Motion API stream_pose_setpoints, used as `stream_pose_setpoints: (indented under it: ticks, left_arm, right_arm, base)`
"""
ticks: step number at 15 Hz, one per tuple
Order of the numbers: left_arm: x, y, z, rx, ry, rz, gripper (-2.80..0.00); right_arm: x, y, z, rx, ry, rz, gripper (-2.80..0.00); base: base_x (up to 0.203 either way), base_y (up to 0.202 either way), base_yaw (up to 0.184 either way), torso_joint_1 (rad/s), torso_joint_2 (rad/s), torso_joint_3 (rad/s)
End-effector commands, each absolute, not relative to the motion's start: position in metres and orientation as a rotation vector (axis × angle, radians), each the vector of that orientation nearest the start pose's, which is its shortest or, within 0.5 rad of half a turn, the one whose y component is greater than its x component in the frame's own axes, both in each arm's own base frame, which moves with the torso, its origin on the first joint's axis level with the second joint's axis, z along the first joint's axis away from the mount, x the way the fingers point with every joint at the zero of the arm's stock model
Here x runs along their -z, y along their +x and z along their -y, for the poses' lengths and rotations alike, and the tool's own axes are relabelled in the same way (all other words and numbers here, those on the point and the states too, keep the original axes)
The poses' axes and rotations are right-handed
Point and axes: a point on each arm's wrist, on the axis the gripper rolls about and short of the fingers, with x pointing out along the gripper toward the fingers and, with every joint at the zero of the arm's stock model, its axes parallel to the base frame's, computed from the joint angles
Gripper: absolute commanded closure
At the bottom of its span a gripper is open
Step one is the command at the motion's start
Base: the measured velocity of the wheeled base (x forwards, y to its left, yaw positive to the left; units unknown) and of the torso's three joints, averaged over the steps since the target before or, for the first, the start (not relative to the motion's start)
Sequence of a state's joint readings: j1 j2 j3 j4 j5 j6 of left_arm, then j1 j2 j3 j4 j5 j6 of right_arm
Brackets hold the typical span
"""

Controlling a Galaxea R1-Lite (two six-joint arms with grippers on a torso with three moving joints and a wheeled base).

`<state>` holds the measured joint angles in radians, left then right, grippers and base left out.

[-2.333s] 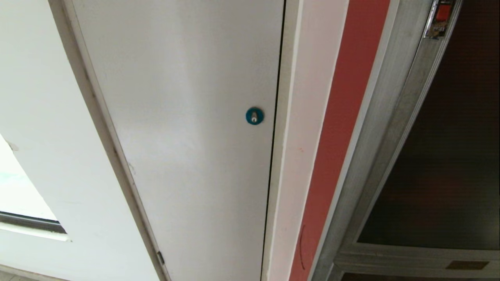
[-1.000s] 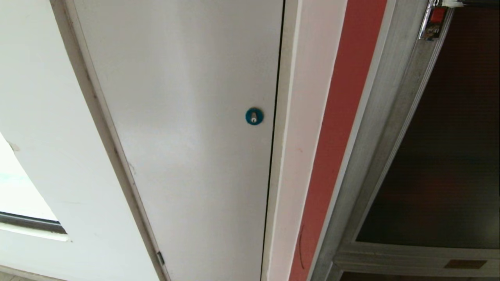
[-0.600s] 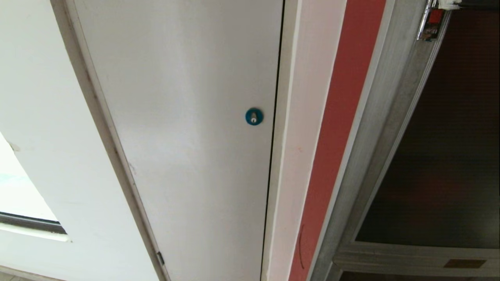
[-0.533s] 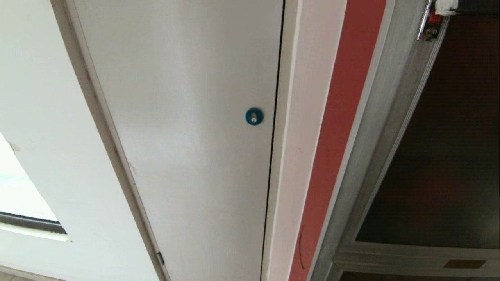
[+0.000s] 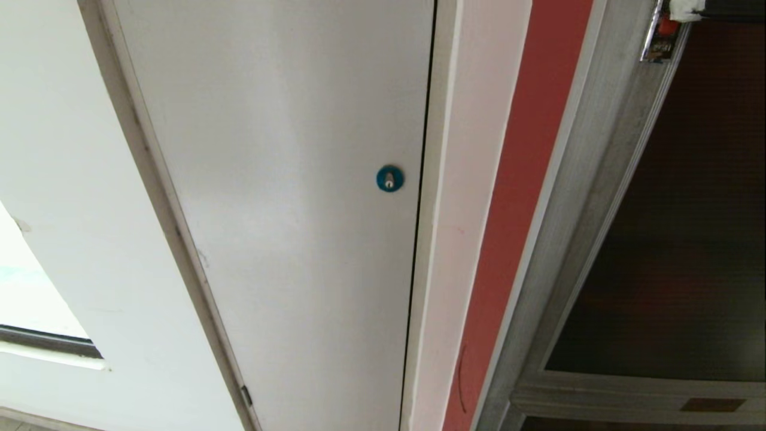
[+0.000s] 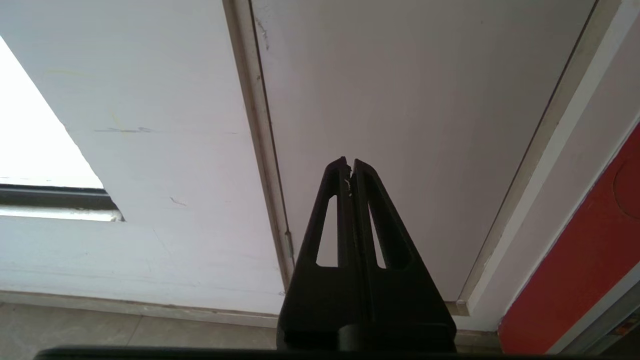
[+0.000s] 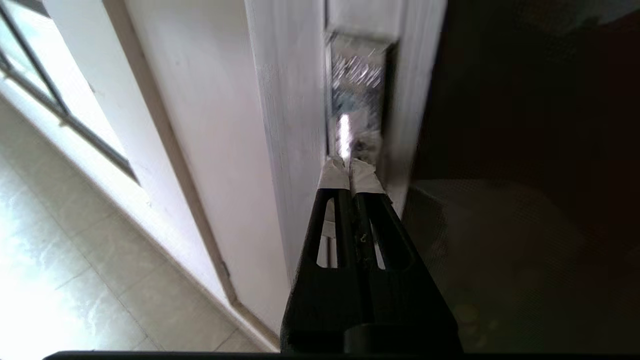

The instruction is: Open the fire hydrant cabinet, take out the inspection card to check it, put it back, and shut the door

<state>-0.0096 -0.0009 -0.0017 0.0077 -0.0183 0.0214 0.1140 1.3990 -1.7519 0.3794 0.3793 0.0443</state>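
Observation:
The fire hydrant cabinet (image 5: 574, 209) fills the right of the head view with its brushed silver frame. Its door (image 5: 688, 239) is a dark glass panel, with a small red-and-metal latch (image 5: 657, 45) near the top edge. My right gripper (image 5: 685, 9) shows only as a white-taped tip at the latch. In the right wrist view that gripper (image 7: 348, 167) is shut, its taped tips against the shiny latch (image 7: 357, 80) beside the dark glass (image 7: 525, 125). My left gripper (image 6: 350, 165) is shut and empty, parked low. The inspection card is hidden.
A white panel door (image 5: 287, 209) with a blue round lock (image 5: 389, 178) stands left of the cabinet, past a red wall strip (image 5: 514, 209). A window (image 5: 30, 311) is at the far left. Below the glass runs a silver rail (image 5: 598, 395) with a small brass plate (image 5: 712, 405).
The white-taped tip of my right gripper has come into the top right corner of the head view and now lies over the latch's red part. The left arm has kept still.

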Motion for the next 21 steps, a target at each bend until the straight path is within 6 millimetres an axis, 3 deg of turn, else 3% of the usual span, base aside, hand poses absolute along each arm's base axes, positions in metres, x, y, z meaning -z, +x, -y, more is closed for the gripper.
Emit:
stream_pose_setpoints:
  ticks: [1,8,16,21]
  left_arm:
    - [-0.075,-0.023,0.0,0.029,0.021,-0.004,0.0]
    - [-0.075,-0.023,0.0,0.028,0.021,-0.004,0.0]
    - [-0.075,-0.023,0.0,0.028,0.021,-0.003,0.0]
    - [-0.075,-0.023,0.0,0.028,0.021,-0.004,0.0]
  right_arm:
    - [-0.431,0.168,-0.028,-0.505,0.043,0.002,0.0]
    - [-0.444,0.081,-0.02,-0.544,0.031,0.148,0.0]
    - [-0.403,-0.04,-0.003,-0.512,0.06,0.283,0.0]
    - [-0.354,-0.079,-0.007,-0.404,0.046,0.285,0.0]
  base:
    - [0.0,0.0,0.0,0.0,0.0,0.0]
    - [0.0,0.0,0.0,0.0,0.0,0.0]
    - [0.0,0.0,0.0,0.0,0.0,0.0]
    - [0.0,0.0,0.0,0.0,0.0,0.0]
